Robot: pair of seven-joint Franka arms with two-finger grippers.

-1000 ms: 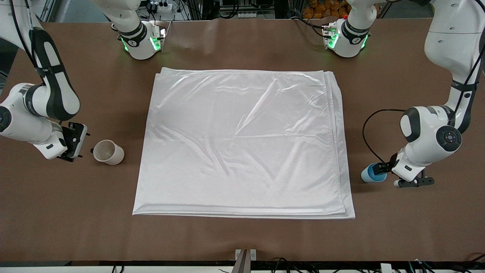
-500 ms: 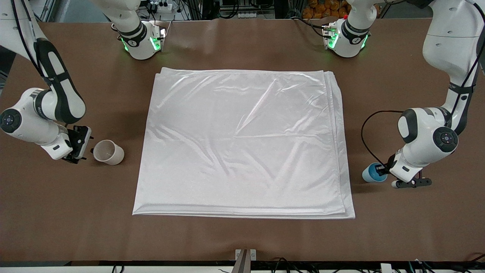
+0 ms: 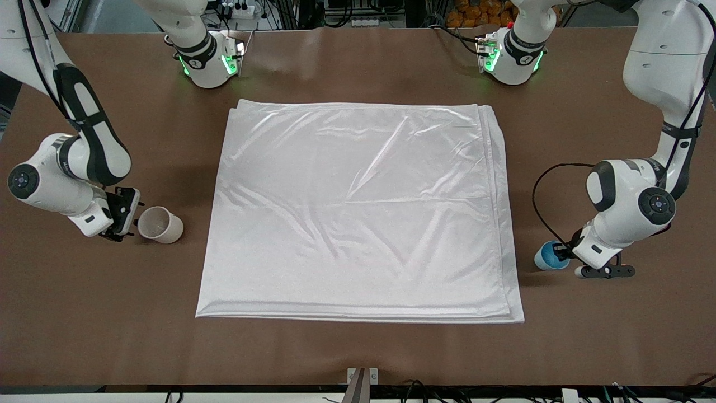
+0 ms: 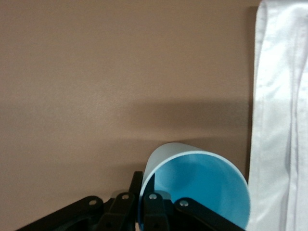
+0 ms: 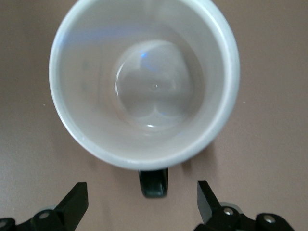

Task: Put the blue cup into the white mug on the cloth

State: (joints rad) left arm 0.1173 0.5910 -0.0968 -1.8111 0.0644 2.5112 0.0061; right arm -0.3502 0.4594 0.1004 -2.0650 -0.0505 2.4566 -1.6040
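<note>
A large shiny white cloth (image 3: 358, 212), folded in layers and lightly wrinkled, lies flat at the middle of the brown surface (image 3: 358, 352). Taking the cloth's centre as a clock hub with twelve toward the robots' bases, the small light-blue handleless tapered cup (image 3: 551, 256) stands at about four o'clock, on the bare surface just off the cloth's edge at the left arm's end. The left end effector (image 3: 566, 253) is at that cup, its black fingers (image 4: 153, 211) closed over the rim, one inside the blue wall and one outside. The small off-white cylindrical mug (image 3: 160, 224) with a beige interior stands upright at about nine o'clock, on the bare surface near the cloth's edge at the right arm's end, its small dark handle (image 5: 154, 183) turned toward the right end effector (image 3: 130, 214). That end effector is spread wide, gripping nothing, one finger (image 5: 73, 203) on each side of the handle and not touching it.
</note>
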